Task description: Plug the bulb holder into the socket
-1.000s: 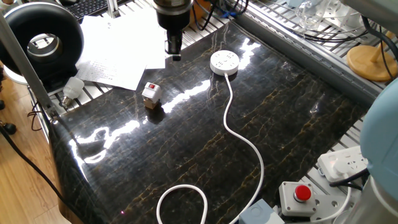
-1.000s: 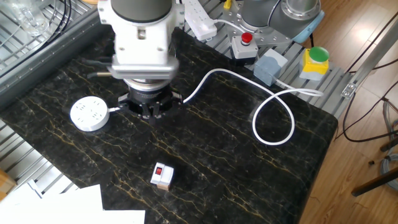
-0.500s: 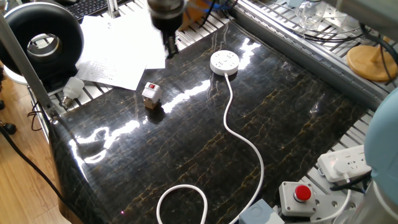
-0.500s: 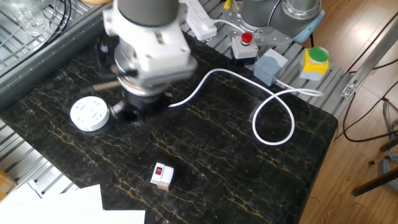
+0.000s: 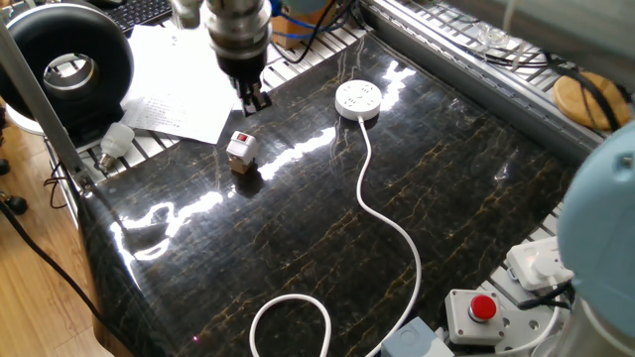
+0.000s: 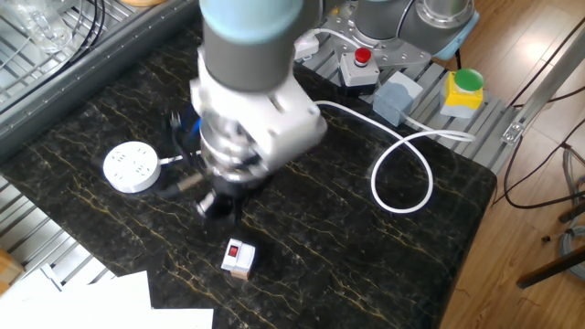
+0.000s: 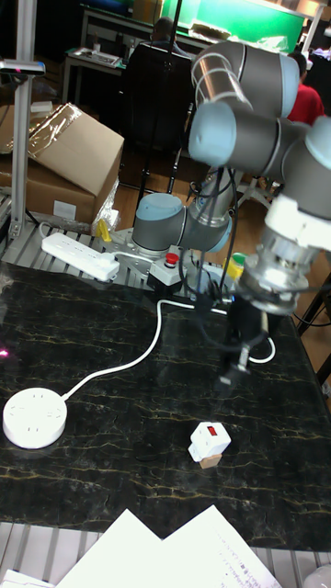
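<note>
The bulb holder is a small white block with a red patch, standing on a brown wooden base on the dark marble table. My gripper hangs tilted well above and beside it, not touching. Its fingers are wide open and hold nothing. It is motion-blurred in the other fixed view. The round white socket lies apart on the table, holes up. Its white cord runs off to a loop near the table edge.
Loose papers and a white light bulb lie past the table edge near the bulb holder. A white power strip, a red stop button and a grey box sit along the far edge.
My gripper has swung away from the socket toward the bulb holder and tilted. The bulb holder, socket and cord have not moved.
</note>
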{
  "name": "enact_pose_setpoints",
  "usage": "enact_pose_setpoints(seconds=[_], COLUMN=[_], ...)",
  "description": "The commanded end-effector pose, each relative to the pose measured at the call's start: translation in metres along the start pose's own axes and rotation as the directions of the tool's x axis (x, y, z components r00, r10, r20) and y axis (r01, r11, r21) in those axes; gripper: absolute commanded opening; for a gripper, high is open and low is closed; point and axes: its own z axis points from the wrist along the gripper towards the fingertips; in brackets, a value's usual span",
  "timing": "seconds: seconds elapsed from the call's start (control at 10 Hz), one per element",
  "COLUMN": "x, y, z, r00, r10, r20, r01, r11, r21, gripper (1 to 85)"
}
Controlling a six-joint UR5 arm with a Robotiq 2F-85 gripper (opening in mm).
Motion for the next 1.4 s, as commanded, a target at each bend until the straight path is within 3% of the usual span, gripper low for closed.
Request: enact_pose_setpoints(seconds=[0.0, 0.2, 0.3, 0.4, 0.5, 0.6, 0.7, 0.8, 0.9, 1.1, 1.2, 1.3], x=[-0.007, -0.01, -0.012, -0.008, 0.003, 0.001, -0.005, -0.014, -0.012, -0.005, -0.004, -0.004], y=[-0.026, -0.035, -0.04, -0.043, -0.049, -0.031, -0.018, 0.004, 0.022, 0.026, 0.021, 0.013], z=[0.017, 0.016, 0.015, 0.015, 0.014, 0.016, 0.016, 0.015, 0.013, 0.013, 0.013, 0.014], r00=[0.99, 0.991, 0.995, 0.999, 0.996, 0.992, 0.993, 0.99, 0.986, 0.978, 0.973, 0.959], r10=[-0.144, -0.132, -0.1, -0.049, -0.068, -0.117, -0.115, -0.14, -0.162, -0.207, -0.232, -0.283], r20=[-0.016, -0.012, -0.006, -0.017, -0.063, -0.052, -0.023, 0.022, 0.028, 0.014, 0.007, 0.008], r01=[0.144, 0.133, 0.1, 0.051, 0.076, 0.12, 0.115, 0.141, 0.165, 0.207, 0.231, 0.282], r11=[0.989, 0.989, 0.991, 0.994, 0.99, 0.992, 0.993, 0.987, 0.976, 0.964, 0.962, 0.952], r21=[0.04, 0.071, 0.09, 0.1, 0.123, 0.049, 0.004, -0.076, -0.144, -0.165, -0.146, -0.117], gripper=[83.3, 78.3, 55.0, 3.7, 1.3, 1.7, 1.7, 1.7, 1.7, 1.7, 11.3, 37.3])
